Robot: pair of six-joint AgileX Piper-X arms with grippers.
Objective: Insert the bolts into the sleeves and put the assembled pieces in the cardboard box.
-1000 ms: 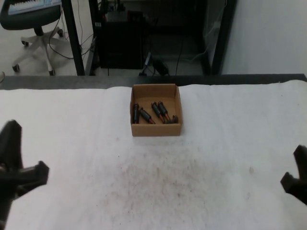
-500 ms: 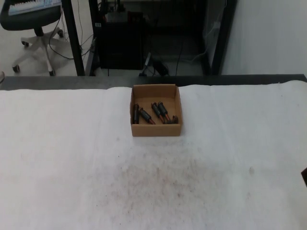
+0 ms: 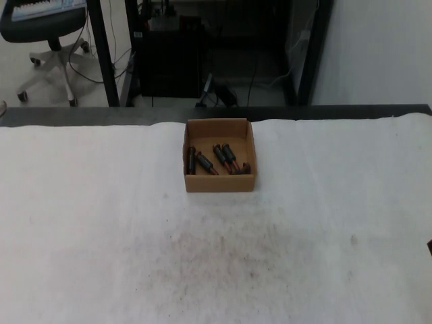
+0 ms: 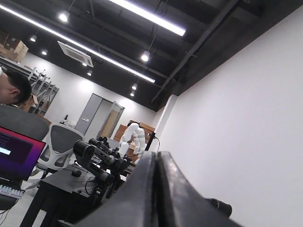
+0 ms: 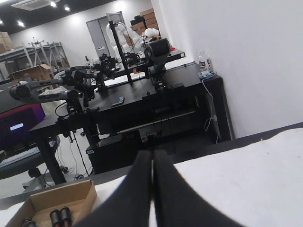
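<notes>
Fingers (image 4: pixel 135 198) together on left gripper (image 4: pixel 156 158), tips upward

pieces (image 3: pixel 216 159) in box (image 3: pixel 219 183): too small in high view to tell bolt from sleeve; one in the near corner unclear | right wrist view: box and two pieces cut off at picture's edge | dark part (image 3: pixel 429 247) at tabletop (image 3: pixel 101 223) right side: cut off, which arm unclear | left fingers (image 4: pixel 135 198), right fingers (image 5: pixel 135 194): bases cut off
</notes>
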